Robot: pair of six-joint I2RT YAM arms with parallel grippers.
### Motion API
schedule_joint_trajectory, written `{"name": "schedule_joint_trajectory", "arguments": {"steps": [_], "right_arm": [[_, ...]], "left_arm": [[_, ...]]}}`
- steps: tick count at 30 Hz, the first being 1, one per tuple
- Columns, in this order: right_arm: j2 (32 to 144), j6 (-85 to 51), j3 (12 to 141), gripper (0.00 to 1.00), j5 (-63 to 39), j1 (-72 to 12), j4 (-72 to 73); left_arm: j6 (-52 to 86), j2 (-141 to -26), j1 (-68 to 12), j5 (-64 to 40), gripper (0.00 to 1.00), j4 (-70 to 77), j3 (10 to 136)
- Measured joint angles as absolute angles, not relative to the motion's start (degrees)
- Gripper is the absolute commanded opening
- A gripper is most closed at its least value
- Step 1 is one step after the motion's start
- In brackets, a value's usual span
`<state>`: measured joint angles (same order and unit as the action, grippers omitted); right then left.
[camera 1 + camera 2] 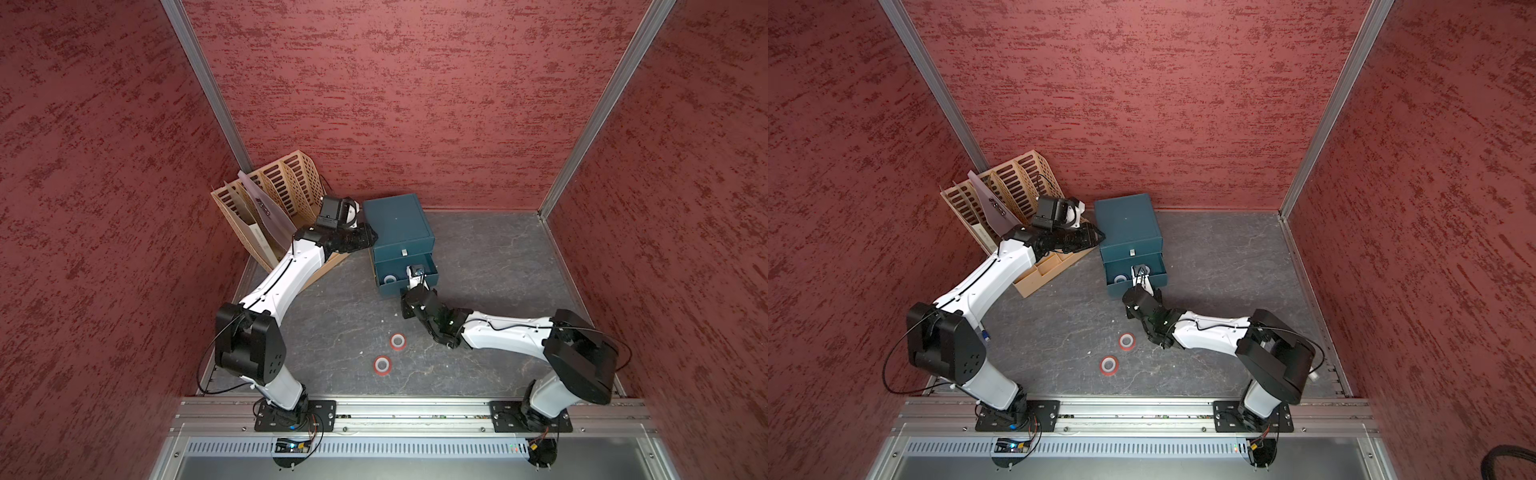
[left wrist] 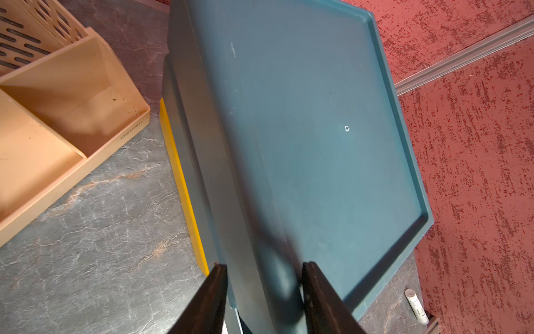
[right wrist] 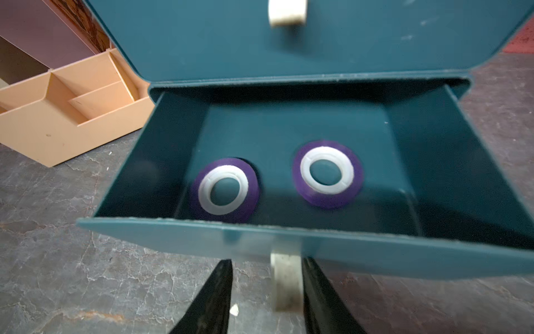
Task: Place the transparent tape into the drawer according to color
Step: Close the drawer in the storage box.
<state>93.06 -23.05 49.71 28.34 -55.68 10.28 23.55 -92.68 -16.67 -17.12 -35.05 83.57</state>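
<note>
Two purple translucent tape rolls (image 3: 204,193) (image 3: 305,170) with white cores lie flat, side by side but apart, on the floor of the open drawer (image 3: 173,235) of the teal cabinet (image 1: 397,226). Two red rolls (image 1: 397,347) (image 1: 382,371) lie flat on the tabletop, well in front of that drawer, near each other without touching.
</note>
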Motion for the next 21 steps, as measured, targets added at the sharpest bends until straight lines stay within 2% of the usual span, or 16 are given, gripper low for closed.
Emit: {"name": "schedule_joint_trajectory", "arguments": {"steps": [21], "right_arm": [[100.5, -17.7, 55.5, 0.44, 28.7, -50.8, 19.5]], "left_arm": [[23.1, -92.7, -16.7, -17.9, 0.42, -35.2, 83.6]]}}
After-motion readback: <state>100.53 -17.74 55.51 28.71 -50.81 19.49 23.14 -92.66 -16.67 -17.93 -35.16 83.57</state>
